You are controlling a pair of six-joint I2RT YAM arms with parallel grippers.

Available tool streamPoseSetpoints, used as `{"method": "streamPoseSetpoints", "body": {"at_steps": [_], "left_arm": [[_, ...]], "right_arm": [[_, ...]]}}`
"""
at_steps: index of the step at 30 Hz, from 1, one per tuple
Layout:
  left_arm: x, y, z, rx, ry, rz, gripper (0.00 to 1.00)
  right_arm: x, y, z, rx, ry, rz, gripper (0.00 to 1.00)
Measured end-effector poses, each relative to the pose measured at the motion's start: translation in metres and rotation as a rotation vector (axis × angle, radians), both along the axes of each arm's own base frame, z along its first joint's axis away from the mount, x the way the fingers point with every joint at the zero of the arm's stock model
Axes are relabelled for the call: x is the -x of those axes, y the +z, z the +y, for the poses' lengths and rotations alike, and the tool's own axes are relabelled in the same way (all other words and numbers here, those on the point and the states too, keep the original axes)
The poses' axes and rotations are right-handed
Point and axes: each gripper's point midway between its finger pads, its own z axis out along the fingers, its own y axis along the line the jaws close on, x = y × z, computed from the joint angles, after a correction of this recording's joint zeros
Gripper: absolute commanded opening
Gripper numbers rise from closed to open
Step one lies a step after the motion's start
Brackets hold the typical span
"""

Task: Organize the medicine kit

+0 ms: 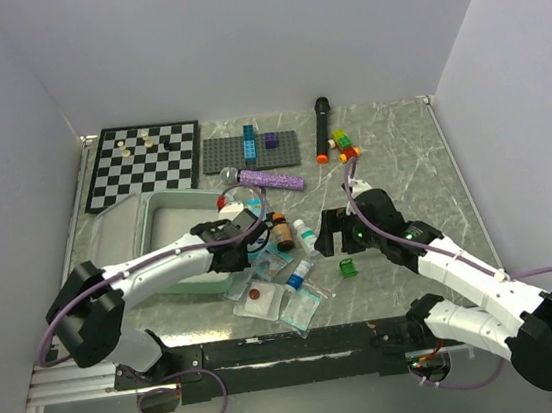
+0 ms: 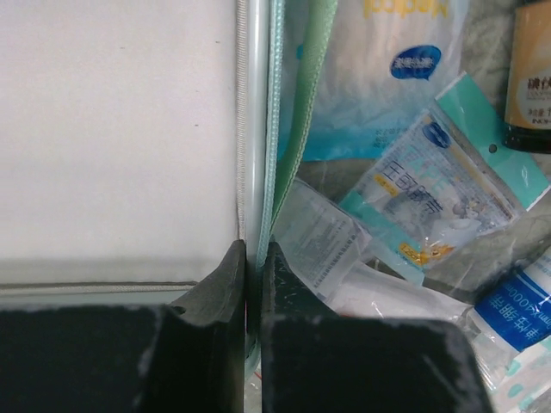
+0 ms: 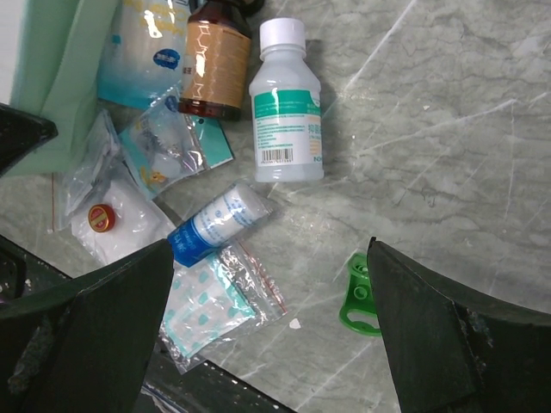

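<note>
The mint-green medicine kit (image 1: 146,227) lies open at the left of the table, grey lining up. My left gripper (image 1: 240,254) is at the kit's right rim. In the left wrist view it (image 2: 255,262) is shut on the kit's green zip edge (image 2: 277,129). Beside the kit lie a brown bottle (image 1: 281,232), a white bottle (image 1: 305,233), a blue-white roll (image 1: 299,274) and clear packets (image 1: 257,299). My right gripper (image 3: 271,318) hangs open to the right of the roll (image 3: 219,222) and a bag of plasters (image 3: 215,305), holding nothing.
A green plastic piece (image 1: 347,267) lies right of the packets. At the back are a chessboard (image 1: 143,162), a grey studded plate (image 1: 251,151), a black microphone (image 1: 322,128), a purple tube (image 1: 273,180) and coloured bricks (image 1: 346,144). White walls enclose the table.
</note>
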Motion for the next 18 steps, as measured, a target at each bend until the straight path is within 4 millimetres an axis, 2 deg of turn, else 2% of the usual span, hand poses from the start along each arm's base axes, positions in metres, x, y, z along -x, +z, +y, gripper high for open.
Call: {"method": "streamPoseSetpoints", "body": {"at_steps": [6, 9, 11, 14, 18], "left_arm": [[-0.005, 0.004, 0.018, 0.096, 0.084, -0.037, 0.07], [-0.01, 0.005, 0.025, 0.155, 0.122, -0.038, 0.09], [-0.012, 0.006, 0.03, 0.172, 0.142, -0.04, 0.16], [-0.013, 0.005, 0.036, 0.176, 0.158, -0.042, 0.36], [-0.003, -0.001, 0.044, 0.155, 0.162, -0.002, 0.5]], "right_arm": [[0.0, -0.003, 0.0, 0.015, 0.003, 0.019, 1.0], [-0.003, -0.001, 0.002, 0.015, 0.004, 0.02, 1.0], [-0.003, -0.001, 0.003, 0.015, 0.006, 0.022, 1.0], [-0.005, 0.0, 0.004, 0.016, 0.006, 0.025, 1.0], [-0.009, 0.0, 0.006, 0.022, 0.006, 0.033, 1.0]]}}
